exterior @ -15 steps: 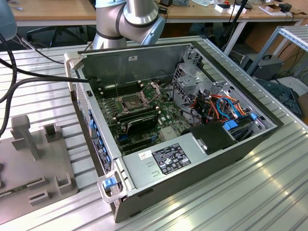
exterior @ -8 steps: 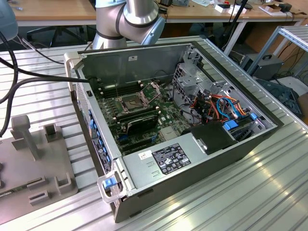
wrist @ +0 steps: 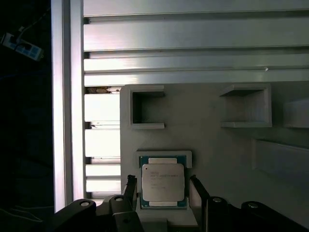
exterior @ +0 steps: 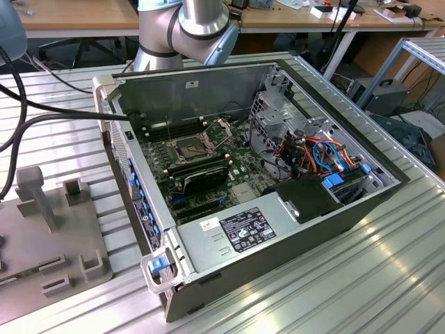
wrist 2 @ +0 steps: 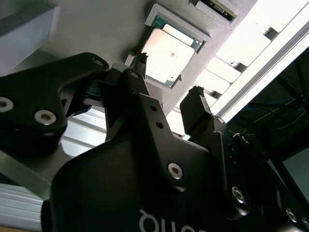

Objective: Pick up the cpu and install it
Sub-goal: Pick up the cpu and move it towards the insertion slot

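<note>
The claw (wrist: 163, 182) is matte black, its angular links fastened with round screws. It stands open. Its two narrow fingers (wrist: 131, 189) hover over the cpu (wrist: 162, 182). They do not grip it. In the second wrist view the claw (wrist 2: 169, 77) hangs right above the cpu (wrist 2: 169, 53), with both fingertips short of its edges.

The cpu is a thin flat square with a dull, pale silver metal lid on a green board that shows as a narrow border. It lies flat in a shallow square recess with a low raised rim, close to one edge of the holder (wrist: 217, 154).

The holder is a smooth, light grey plastic plate. Further in, it carries two boxy, open-sided pockets with thin upright walls. It rests on the desk (wrist: 193, 34) near the desk's edge. The desk is made of ribbed, shiny aluminium profiles with long straight grooves.

In the exterior view the holder (exterior: 49, 236) lies towards the exterior view's left. Beside it on the desk stands the open sheet-metal case (exterior: 188, 90). Inside are the dark square socket (exterior: 189, 147), a black graphics card (exterior: 203, 175) and a grey boxy power supply (exterior: 229, 233). Beyond the case rises the arm (exterior: 191, 24), a rounded silver cylinder.
</note>
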`<state>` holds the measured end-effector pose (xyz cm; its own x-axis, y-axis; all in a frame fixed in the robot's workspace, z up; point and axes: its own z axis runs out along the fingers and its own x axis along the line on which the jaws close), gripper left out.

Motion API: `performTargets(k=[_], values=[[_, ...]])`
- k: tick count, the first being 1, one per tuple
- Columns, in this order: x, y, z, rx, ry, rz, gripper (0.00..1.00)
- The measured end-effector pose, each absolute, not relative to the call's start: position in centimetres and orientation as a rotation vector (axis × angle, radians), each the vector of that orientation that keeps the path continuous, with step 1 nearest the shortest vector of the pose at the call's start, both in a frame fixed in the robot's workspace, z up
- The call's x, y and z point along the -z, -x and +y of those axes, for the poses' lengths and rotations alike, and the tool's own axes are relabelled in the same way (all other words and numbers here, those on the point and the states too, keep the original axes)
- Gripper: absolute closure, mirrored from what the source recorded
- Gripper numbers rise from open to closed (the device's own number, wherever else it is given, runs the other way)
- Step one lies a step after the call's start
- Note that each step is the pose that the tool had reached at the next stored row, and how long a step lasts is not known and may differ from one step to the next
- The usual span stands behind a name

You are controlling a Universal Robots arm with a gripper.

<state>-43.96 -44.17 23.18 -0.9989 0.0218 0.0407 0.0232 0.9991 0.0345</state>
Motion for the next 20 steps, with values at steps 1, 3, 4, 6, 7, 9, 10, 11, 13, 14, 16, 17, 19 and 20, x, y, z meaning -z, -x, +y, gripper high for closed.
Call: performTargets(k=[1,3,4,6,7,9,10,11,13,14,16,17,19,20], values=[[-23.2,44.0,-44.2,0.054,0.035,-3.101,0.44],[-23.2,44.0,-44.2,0.054,0.035,-3.101,0.44],[-23.2,44.0,-44.2,0.054,0.035,-3.101,0.44],[-23.1,44.0,-44.2,0.054,0.035,-3.101,0.44],[-23.1,44.0,-44.2,0.055,0.035,-3.101,0.44],[-22.9,44.0,-44.2,0.054,0.035,-3.101,0.44],[-22.8,44.0,-44.2,0.054,0.035,-3.101,0.44],[-22.7,44.0,-44.2,0.054,0.035,-3.101,0.44],[-22.4,44.0,-44.2,0.054,0.035,-3.101,0.44],[-22.2,44.0,-44.2,0.054,0.035,-3.101,0.44],[-21.9,44.0,-44.2,0.054,0.035,-3.098,0.44],[-21.8,44.0,-44.2,0.053,0.035,-3.097,0.44],[-21.6,44.0,-44.2,0.050,0.035,-3.094,0.44],[-21.5,44.0,-44.2,0.049,0.035,-3.092,0.44]])
